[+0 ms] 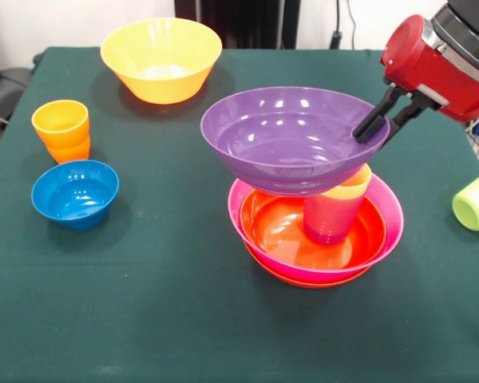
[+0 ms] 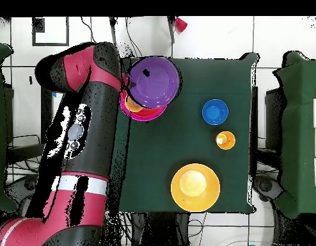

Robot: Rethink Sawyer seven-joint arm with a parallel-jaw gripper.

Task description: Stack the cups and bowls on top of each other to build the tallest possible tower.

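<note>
Purple bowl [image 1: 291, 137] held above the stacked cups [image 1: 335, 209], overhanging well to one side of them, with the hand [image 1: 377, 126] pinching its rim on the robot's side. Sitting in a nest: a red-orange bowl [image 1: 319, 231] inside the pink bowl [image 1: 387, 227], itself resting on what looks like a second red-orange bowl peeking out underneath, and the pink-red cup with a yellow cup in it standing off-centre in that nest, toward the arm. Judging the main risk to be tipping: if set down so far off-centre on such a narrow support, likely sliding or flipping off the yellow rim once let go, and possibly knocking the cups over inside the red-orange bowl. Also risking a drag on the rim if the fingers [image 1: 367, 128] pull away sideways rather than spreading first. Holding nothing, as far as can be seen, the purple bowl itself. Waiting elsewhere on the table [image 1: 160, 303]: the blue bowl [image 1: 74, 192], empty; the orange cup [image 1: 61, 129], seemingly two nested; the large yellow-orange bowl [image 1: 161, 57], empty, at the far side; and the lime green cup [image 1: 476, 199] lying on its side near the edge. Standing near a table corner in the overhead view, the tower [image 2: 148, 90].
</note>
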